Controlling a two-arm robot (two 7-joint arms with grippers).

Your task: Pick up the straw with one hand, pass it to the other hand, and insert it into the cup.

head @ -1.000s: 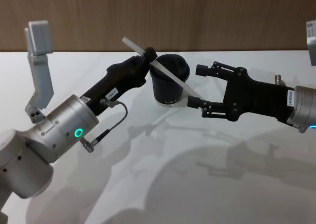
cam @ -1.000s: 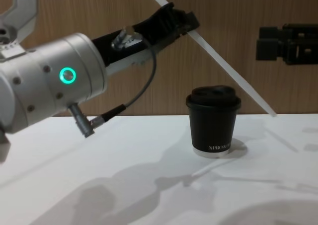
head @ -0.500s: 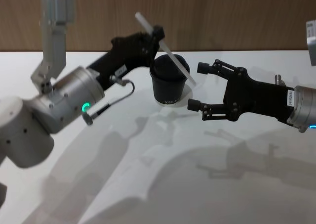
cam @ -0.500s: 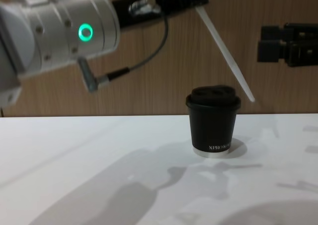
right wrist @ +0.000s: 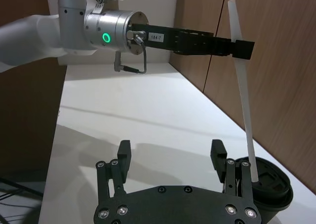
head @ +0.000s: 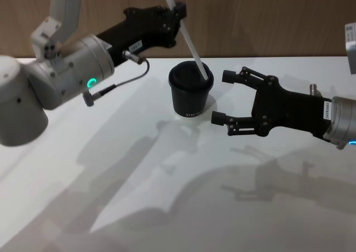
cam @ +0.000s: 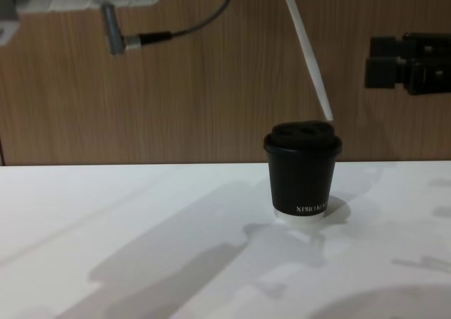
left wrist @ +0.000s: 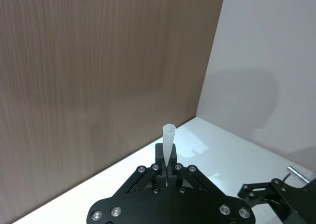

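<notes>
The long white straw point(head: 188, 34) is pinched near its upper end by my left gripper point(head: 179, 8), which is shut on it and held high behind the cup. The straw slants steeply down; in the chest view the straw point(cam: 307, 50) ends with its tip just above the right side of the lid of the black cup point(cam: 303, 167). The cup point(head: 191, 93) stands upright on the white table. My right gripper point(head: 222, 97) hovers open just right of the cup, holding nothing. From the right wrist, the straw point(right wrist: 242, 85) hangs over the cup point(right wrist: 269, 184).
A wood-panelled wall point(head: 267, 18) runs close behind the cup. The white table point(head: 139, 196) stretches in front and to the left. A thin black cable point(head: 125, 79) loops off the left wrist.
My left arm has risen and tipped the straw more upright, bringing its tip from right of the cup to just over the lid. The right gripper has stayed put, open.
</notes>
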